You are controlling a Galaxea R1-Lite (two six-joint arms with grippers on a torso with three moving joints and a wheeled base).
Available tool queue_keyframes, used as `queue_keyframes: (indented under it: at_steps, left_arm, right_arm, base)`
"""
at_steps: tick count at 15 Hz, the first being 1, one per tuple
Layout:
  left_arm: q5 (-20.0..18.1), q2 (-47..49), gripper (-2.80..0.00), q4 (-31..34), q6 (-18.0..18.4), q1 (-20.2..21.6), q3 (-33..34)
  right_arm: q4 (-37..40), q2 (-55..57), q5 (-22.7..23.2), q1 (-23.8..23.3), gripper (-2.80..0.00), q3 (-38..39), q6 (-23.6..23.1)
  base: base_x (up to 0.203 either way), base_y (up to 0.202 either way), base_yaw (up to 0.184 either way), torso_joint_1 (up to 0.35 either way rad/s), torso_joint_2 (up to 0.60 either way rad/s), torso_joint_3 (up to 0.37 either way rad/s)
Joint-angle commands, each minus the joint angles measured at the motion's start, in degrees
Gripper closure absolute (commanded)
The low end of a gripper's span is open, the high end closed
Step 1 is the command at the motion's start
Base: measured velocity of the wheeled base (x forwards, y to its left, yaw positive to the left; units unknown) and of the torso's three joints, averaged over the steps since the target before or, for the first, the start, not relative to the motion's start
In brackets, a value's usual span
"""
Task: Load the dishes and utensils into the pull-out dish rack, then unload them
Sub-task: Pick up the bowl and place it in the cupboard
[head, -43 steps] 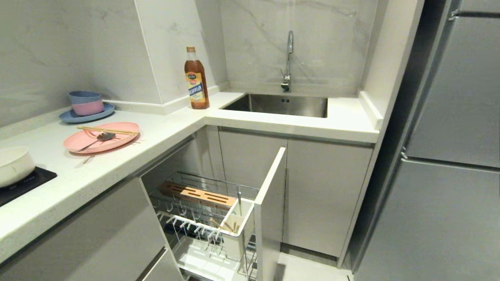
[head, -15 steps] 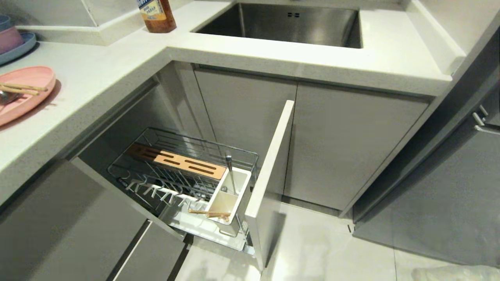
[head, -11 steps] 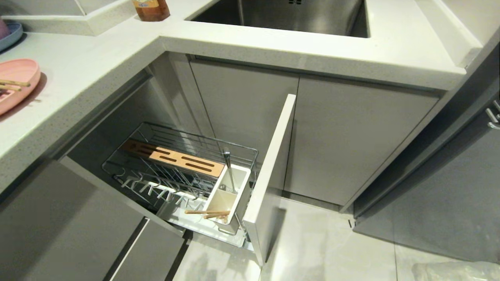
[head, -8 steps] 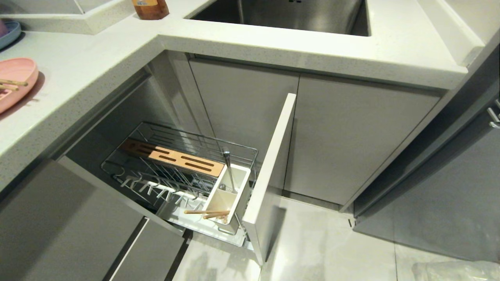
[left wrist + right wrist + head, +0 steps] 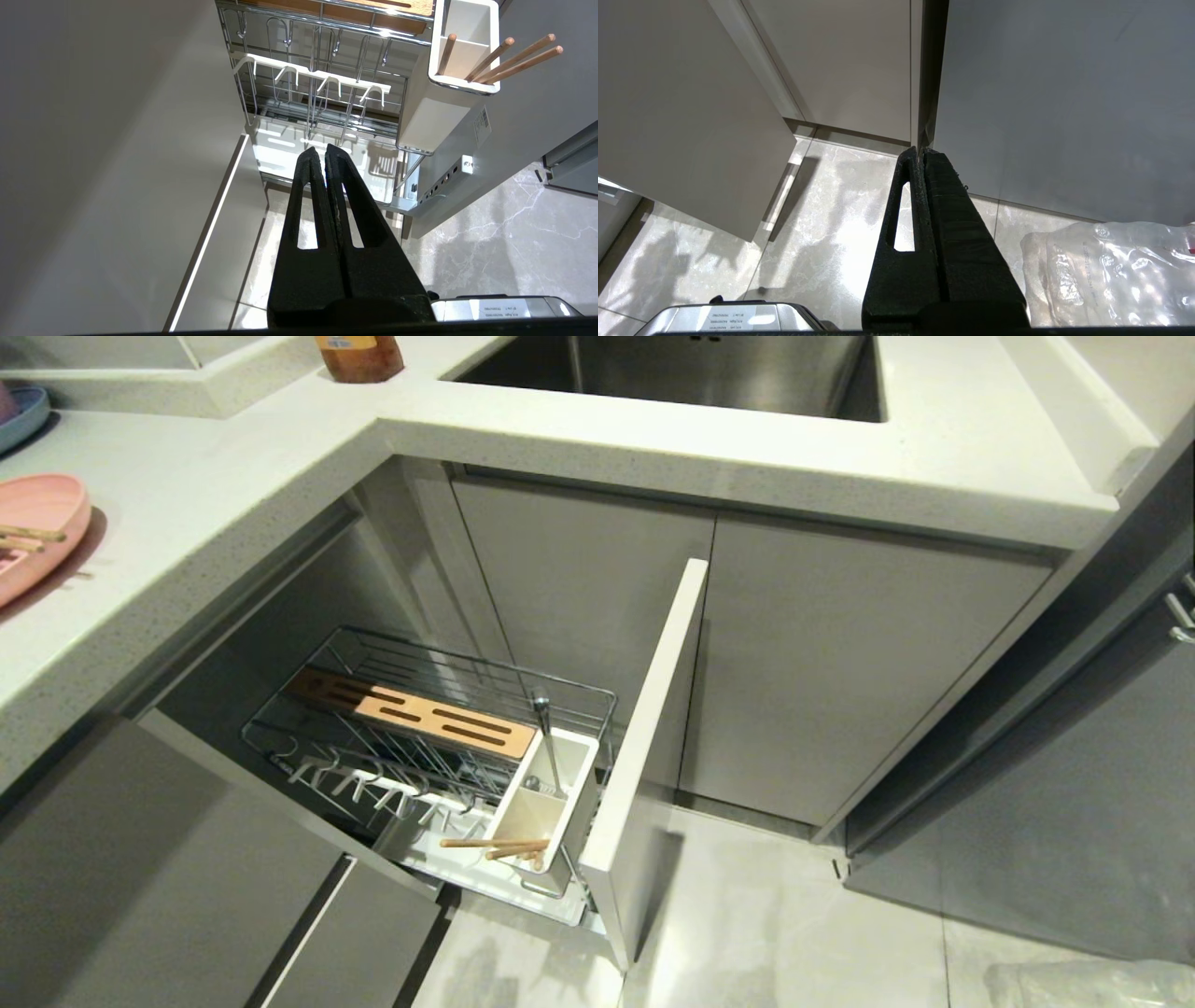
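The pull-out dish rack (image 5: pixel 485 665) stands drawn out below the counter, with its wooden block (image 5: pixel 420 714), white utensil box (image 5: pixel 537 807) and pale-grey front panel (image 5: pixel 653 728). At the left edge of the counter lies the pink plate (image 5: pixel 47 495) with the light wooden chopsticks (image 5: pixel 28 534) across it. The spoon and the white bowl are out of view. Neither arm shows in the head view. My left gripper (image 5: pixel 323 151) is shut and empty, low in front of the rack's white pegs (image 5: pixel 308 74). My right gripper (image 5: pixel 920 151) is shut and empty over the floor.
Several wooden sticks (image 5: pixel 514 58) and a metal handle (image 5: pixel 546 742) stand in the utensil box (image 5: pixel 434 112). A blue plate (image 5: pixel 28 415), a brown bottle (image 5: pixel 359 357) and the sink (image 5: pixel 700 373) are on the counter. A clear plastic bag (image 5: pixel 1111 270) lies on the floor by the grey fridge (image 5: pixel 1074 803).
The head view has tilted down from the counter and tap onto the open rack and floor, then settled. Nothing in the scene has moved, and neither arm has moved.
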Motion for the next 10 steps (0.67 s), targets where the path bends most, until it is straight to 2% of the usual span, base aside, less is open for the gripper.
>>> queue_keyframes:
  at_steps: [1, 3, 6, 10]
  left_arm:
    - [-0.01, -0.01, 0.0, -0.08, -0.01, 0.02, 0.09]
    - [0.08, -0.01, 0.0, -1.25, -0.08, 0.02, -1.9]
    - [0.15, 0.04, 0.0, -0.32, -0.15, -0.02, -10.35]
    - [1.03, 6.03, 0.0, 8.75, -0.22, -0.11, -28.56]
  right_arm:
    - [-0.05, -0.02, -0.08, 0.0, 0.0, 0.18, 0.0]
    - [-0.04, -0.02, -0.05, 0.09, 0.0, 0.17, 0.0]
    - [-0.04, -0.02, -0.07, 0.0, 0.0, 0.18, 0.0]
    - [-0.02, -0.02, -0.02, 0.0, 0.0, 0.1, 0.0]
  base:
    - [0.0, 0.0, 0.0, 0.0, 0.0, 0.0]
    - [0.0, 0.0, 0.0, 0.0, 0.0, 0.0]
    - [0.0, 0.0, 0.0, 0.0, 0.0, 0.0]
    - [0.0, 0.0, 0.0, 0.0, 0.0, 0.0]
